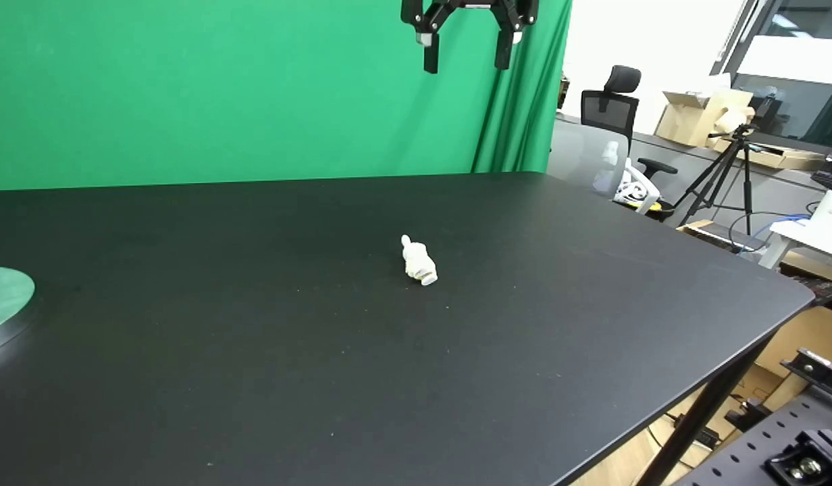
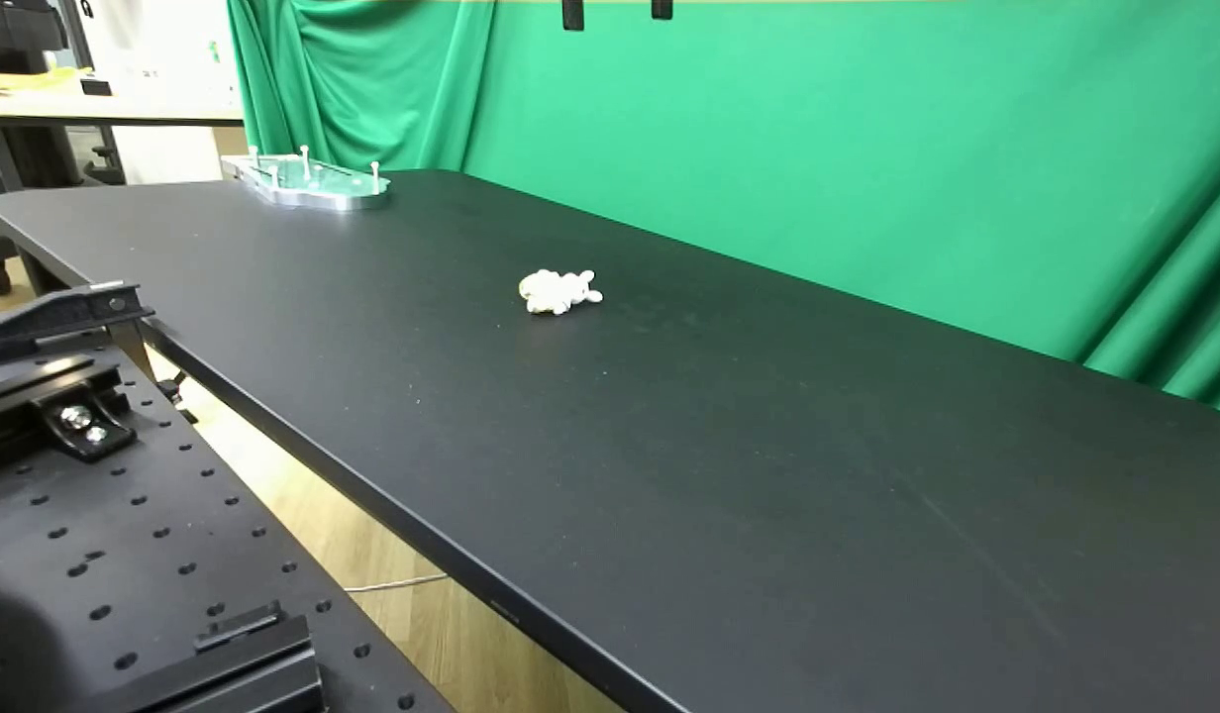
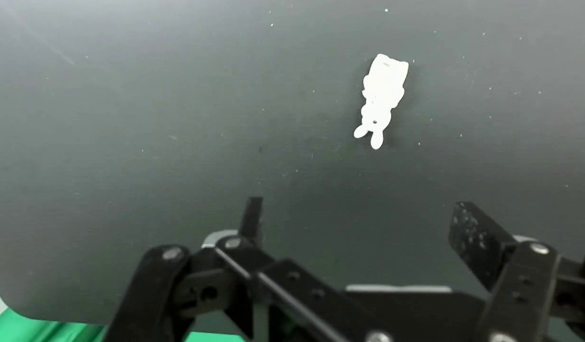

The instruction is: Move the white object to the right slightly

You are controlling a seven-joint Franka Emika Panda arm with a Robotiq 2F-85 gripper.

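1. White object (image 3: 383,92), quantity one: lying on the black table (image 1: 254,378), well below the jaws. In both exterior views, roughly under the picture-left finger (image 1: 431,55). In the wrist view, apart from both fingers, past the tips and within the span between, slightly toward the picture-right finger.
2. Gripper (image 1: 466,69), quantity one: above the table, with two black fingers downward in both exterior views. Jaws wide apart.
3. Ear-like lobes (image 3: 376,139) on the white object, quantity two, with one dark spot nearby: at the end nearer the jaws in the wrist view.
4. Plate (image 2: 338,200) with four upright posts (image 2: 375,178), quantity one: in an exterior view, lower than the jaws and well to the picture-left.
5. Green backdrop (image 1: 220,94), partly in folds: behind the jaws in both exterior views.
6. Black chair (image 1: 608,111), quantity one, and tripod (image 1: 739,140), quantity one: in an exterior view, picture-right of the jaws, lower, well apart.
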